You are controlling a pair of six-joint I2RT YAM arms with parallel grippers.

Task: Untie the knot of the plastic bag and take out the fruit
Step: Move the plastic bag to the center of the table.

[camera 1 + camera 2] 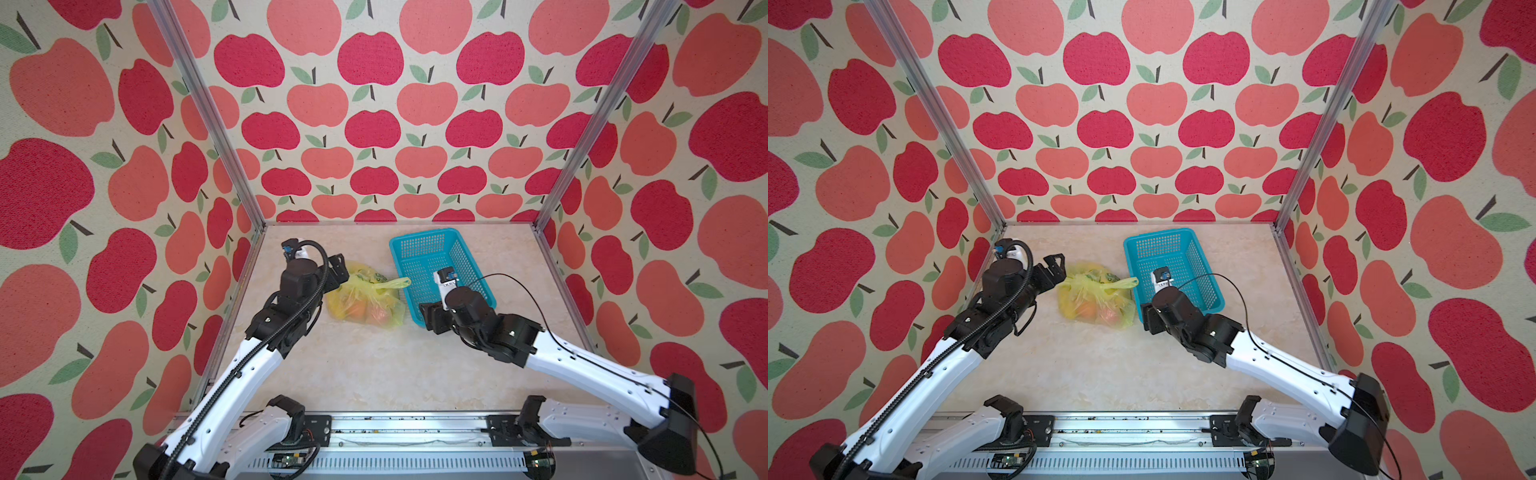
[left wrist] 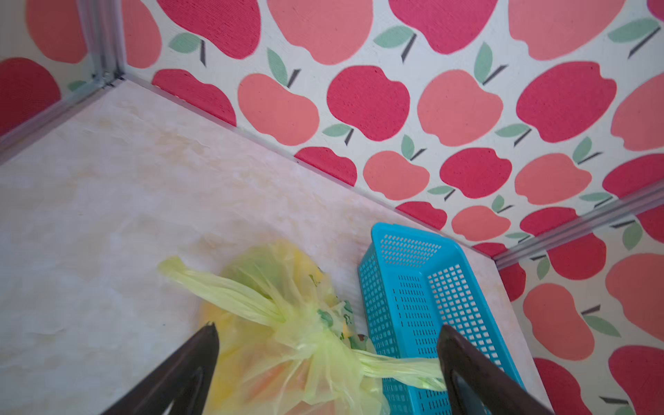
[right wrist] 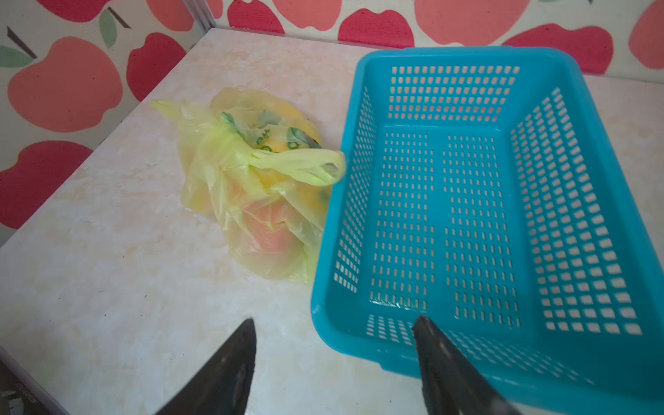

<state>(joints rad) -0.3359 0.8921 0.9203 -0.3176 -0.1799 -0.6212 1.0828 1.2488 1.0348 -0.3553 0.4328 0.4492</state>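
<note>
Step in hand: untying. The knot (image 2: pixel 318 337) looks still bunched on top of the plastic bag (image 1: pixel 365 299). The bag sits on the worktop (image 1: pixel 374 365) against the turquoise basket's (image 3: pixel 467 57) long side, one handle tail reaching the basket wall. Fruit (image 1: pixel 358 309) all inside the bag, basket empty. Left hand (image 2: pixel 327 326) is spread wide on the bag's side away from the basket, gripping nothing. Right hand (image 3: pixel 334 319) is released too, over the basket's near corner. Next, I'd say: pinch a tail close to the knot, pin the bag, pull gently. The film looks thin.
</note>
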